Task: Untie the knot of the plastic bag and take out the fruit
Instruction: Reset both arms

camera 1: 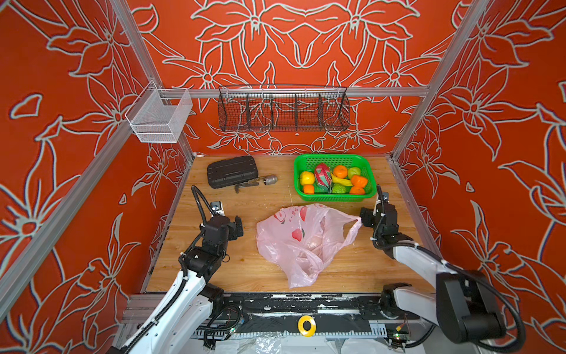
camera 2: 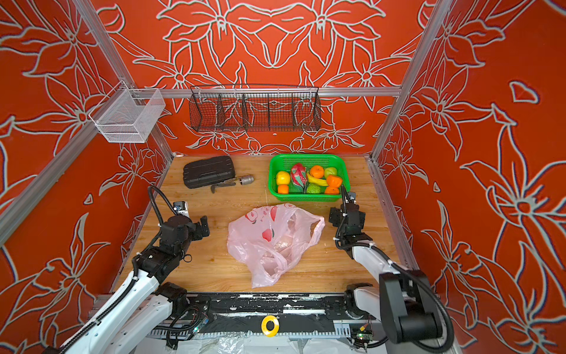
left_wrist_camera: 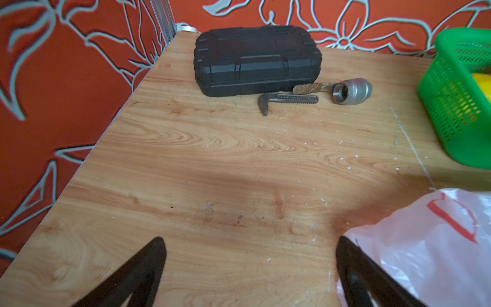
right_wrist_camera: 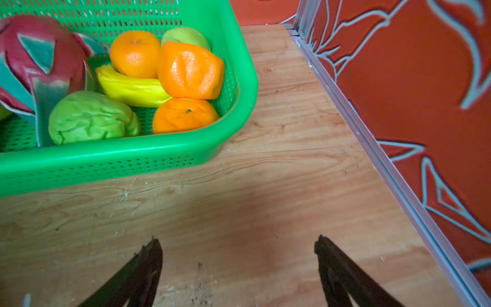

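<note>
Red floral walls close in a wooden tabletop [camera 1: 245,269], and the green basket [camera 1: 333,157] at its far side serves as the marker. Just in front of the basket lies the plastic bag [camera 1: 294,245], slack and crumpled, its mouth gaping and one loop handle [camera 1: 344,216] lying free; no knot shows, so I judge it undone. Left of the basket sits a black tool case [left_wrist_camera: 256,61]. The left gripper [left_wrist_camera: 249,244] hangs front-left of the basket, beside the bag, jaws spread and empty. The right gripper [right_wrist_camera: 237,244] hovers just off the basket's front right corner, likewise spread with nothing between. The fruit rests in the basket: a dragon fruit [camera 1: 322,179], oranges [right_wrist_camera: 135,53] and green pieces, beside a banana [right_wrist_camera: 127,89]. Between case and basket lie a wrench jaw [left_wrist_camera: 287,99] and a metal pipe fitting [left_wrist_camera: 353,91]. The task looks to be at its closing step; the next move calls for checking the bag for a leftover piece, perhaps by lifting a handle. A pale shape shows through the film at the bag's middle, fold or fruit I cannot tell, and whatever lies under the dragon fruit is hidden.
</note>
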Robot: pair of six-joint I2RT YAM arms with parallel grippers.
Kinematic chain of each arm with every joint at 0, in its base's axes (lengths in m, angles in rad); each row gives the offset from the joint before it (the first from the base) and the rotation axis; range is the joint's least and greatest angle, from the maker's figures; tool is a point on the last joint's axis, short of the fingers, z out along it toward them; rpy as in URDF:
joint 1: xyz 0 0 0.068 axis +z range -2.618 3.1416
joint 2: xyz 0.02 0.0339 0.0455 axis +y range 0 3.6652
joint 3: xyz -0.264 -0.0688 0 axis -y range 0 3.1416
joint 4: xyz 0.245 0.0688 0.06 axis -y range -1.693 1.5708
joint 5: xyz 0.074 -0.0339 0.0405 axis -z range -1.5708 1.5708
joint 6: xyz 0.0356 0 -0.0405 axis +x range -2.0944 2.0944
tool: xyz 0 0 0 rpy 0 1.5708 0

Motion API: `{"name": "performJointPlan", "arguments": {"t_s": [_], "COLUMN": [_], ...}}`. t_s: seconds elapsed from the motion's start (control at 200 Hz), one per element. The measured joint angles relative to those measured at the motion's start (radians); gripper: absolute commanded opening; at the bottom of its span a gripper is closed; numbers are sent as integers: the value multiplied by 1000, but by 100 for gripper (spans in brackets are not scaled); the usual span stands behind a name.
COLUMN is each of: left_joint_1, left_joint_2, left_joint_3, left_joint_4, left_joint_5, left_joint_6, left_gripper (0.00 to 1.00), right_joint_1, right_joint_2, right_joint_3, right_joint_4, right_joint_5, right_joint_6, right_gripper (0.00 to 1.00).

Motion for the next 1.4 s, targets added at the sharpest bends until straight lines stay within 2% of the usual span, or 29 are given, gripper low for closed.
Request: {"name": "performJointPlan", "arguments": {"t_s": [0.06,0.165,0.35,0.52,0.706,0.861,1.401], "left_joint_1": [14,44,102,166,256,288,288], "left_joint_2": [28,71,183,423,642,653,653], "left_joint_3": [-35,-92,-146,-107,-66,-61,-50], "left_joint_4": [54,146,329,488,673,693,708], "left_joint_5": [1,14,78,174,303,371,387], "left_joint_6": [11,40,92,156,185,187,185], "left_gripper": [98,98,98,98,98,97,97], "right_joint_1": [0,-2,-39,-61,-76,-76,-63], "right_joint_2": [82,191,188,184,184,184,185], "right_joint_3": [-37,-134,-154,-150,-135,-106,-105], "right_joint_4": [148,359,438,487,477,460,433], "right_joint_5": [-13,-26,-60,-68,-136,-174,-184], "right_joint_6": [-32,-64,-72,-68,-72,-80,-87], "right_gripper": [97,97,97,97,97,97,97]}}
